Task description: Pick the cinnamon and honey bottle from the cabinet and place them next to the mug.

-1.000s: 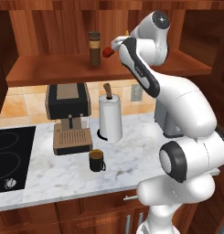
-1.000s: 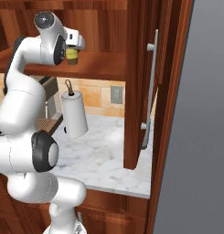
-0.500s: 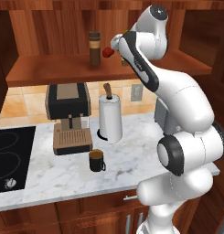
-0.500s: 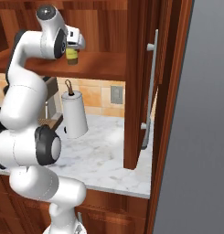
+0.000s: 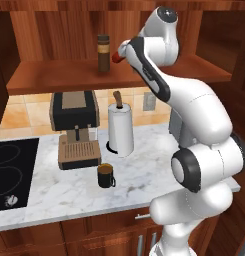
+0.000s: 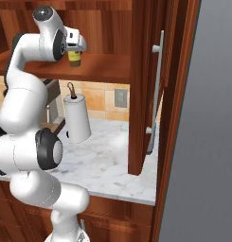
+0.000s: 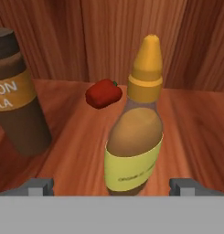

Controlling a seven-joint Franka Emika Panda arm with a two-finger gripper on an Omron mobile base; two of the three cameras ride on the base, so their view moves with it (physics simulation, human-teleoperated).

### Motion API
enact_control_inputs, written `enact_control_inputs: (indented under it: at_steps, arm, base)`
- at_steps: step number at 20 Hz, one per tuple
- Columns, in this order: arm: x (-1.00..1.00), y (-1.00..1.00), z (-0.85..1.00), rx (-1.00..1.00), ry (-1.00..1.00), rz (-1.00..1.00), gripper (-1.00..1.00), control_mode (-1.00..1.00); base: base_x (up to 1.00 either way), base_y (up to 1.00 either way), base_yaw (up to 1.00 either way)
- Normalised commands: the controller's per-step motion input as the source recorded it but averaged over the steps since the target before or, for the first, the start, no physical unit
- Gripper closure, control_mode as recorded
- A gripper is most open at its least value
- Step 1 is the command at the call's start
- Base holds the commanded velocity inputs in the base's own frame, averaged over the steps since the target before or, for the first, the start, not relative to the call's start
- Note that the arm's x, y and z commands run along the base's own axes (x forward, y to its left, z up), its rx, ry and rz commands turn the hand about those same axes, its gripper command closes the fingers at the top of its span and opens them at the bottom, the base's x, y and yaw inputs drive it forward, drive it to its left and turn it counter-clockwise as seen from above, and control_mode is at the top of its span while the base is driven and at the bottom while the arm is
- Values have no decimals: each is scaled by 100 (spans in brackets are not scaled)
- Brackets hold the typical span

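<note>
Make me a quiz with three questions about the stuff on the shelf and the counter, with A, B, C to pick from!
1. Where does the mug stand?
A. on the counter in front of the coffee machine
B. on the cabinet shelf
C. on the stove

2. What colour is the honey bottle cap?
A. red
B. yellow
C. black

3. The gripper fingers are:
A. shut on the cinnamon
B. shut tight on nothing
C. open, one each side of the honey bottle

Answers: 1 A, it sits on the marble; 2 B, pointed yellow tip; 3 C, tips stand wide apart.

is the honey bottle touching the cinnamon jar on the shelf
Apart. The hand view shows bare shelf between the honey bottle and the cinnamon.
</note>
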Motion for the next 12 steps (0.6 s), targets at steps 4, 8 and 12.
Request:
enact_control_inputs:
  at_steps: [4,8,12]
  arm:
    - [4,0,0,-3,0,0,-100,-100]
    - [0,-2,0,-2,0,-3,-100,-100]
    - [2,-5,0,0,0,-2,-100,-100]
  base:
    - [0,0,0]
    - [0,0,0]
    - [0,0,0]
